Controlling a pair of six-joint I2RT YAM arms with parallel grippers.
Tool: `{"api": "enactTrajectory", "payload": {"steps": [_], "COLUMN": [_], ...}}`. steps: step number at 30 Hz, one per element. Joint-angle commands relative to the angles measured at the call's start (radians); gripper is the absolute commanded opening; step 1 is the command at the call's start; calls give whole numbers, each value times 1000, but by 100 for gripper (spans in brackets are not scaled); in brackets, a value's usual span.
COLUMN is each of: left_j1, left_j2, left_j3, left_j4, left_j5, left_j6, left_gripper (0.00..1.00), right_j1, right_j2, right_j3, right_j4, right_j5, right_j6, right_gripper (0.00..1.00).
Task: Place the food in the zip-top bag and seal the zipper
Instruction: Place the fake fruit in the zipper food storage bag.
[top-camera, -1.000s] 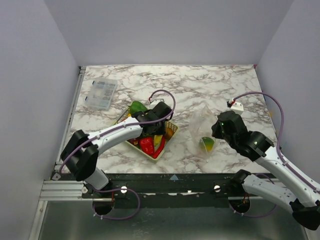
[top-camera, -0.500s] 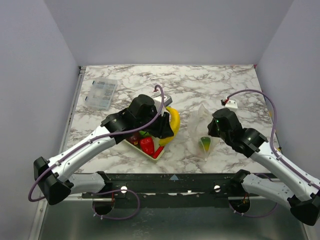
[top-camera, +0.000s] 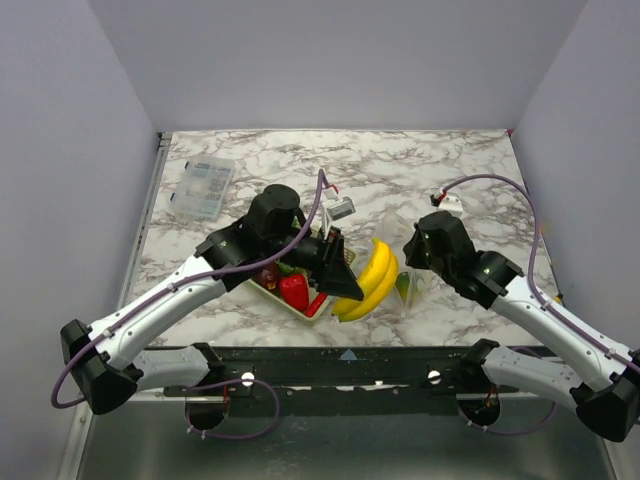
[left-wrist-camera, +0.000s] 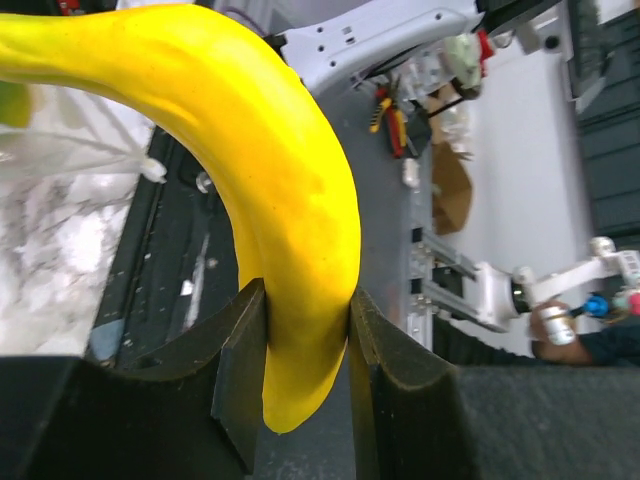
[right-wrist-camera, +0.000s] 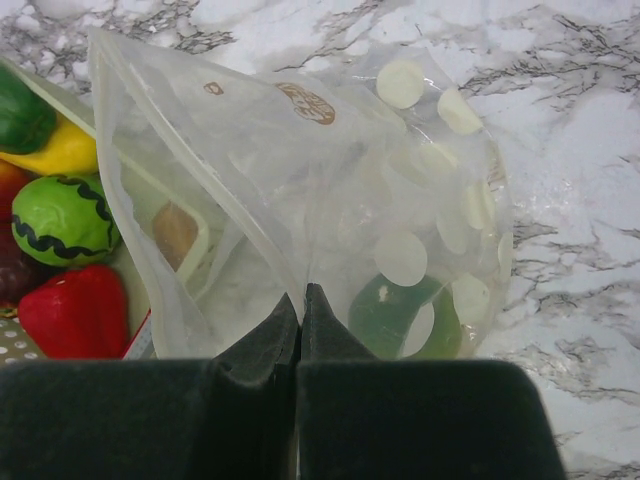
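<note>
Your left jaws: partly open, clamped across yellow bananas (left-wrist-camera: 290, 190), held over counter (top-camera: 420, 170), just beside zip-top bag (right-wrist-camera: 330, 190). Left arm stretched toward right. Your right jaws: fully closed, pinching bag film. Green fruit (right-wrist-camera: 400, 315) lies inside bag. Right arm bent inward.

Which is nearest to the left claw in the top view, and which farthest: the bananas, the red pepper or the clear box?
1. The bananas, held in the left claw.
2. The red pepper, just left of the claw.
3. The clear box, far back on the left.
</note>
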Motion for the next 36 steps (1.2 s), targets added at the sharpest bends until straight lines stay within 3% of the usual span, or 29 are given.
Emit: {"api": "enactTrajectory", "payload": {"steps": [1,5,12,16,28,32,36], "left_j1": [-3,-2,20,28,-17,-85,-121], "left_j2": [87,204,379,430,459,432,446], "left_j3": [-40,-22,125,214,266,278,307], "left_j4": [247,352,160,-6,-29,-50,-137], "left_j5": [122,103,-13,-163,-344,-462,-591], "left_j6": [-192,-322,-317,-246,-72,90,157], "left_gripper": [0,0,0,0,0,0,0], "right_j1": [3,4,4,4,4,4,3], "right_j2": [-39,-67,-79,-78,-83,-102,-115], "right_j3": [-20,-29,-14,-16,-13,-28,-40], "right_j4": [46,43,29,39,87,111,118], "right_j5": [-38,-35,-56,-79,-160,-163,-166], "right_j6": [11,18,21,23,45,58,70], "right_gripper": [1,1,1,1,1,1,1]}}
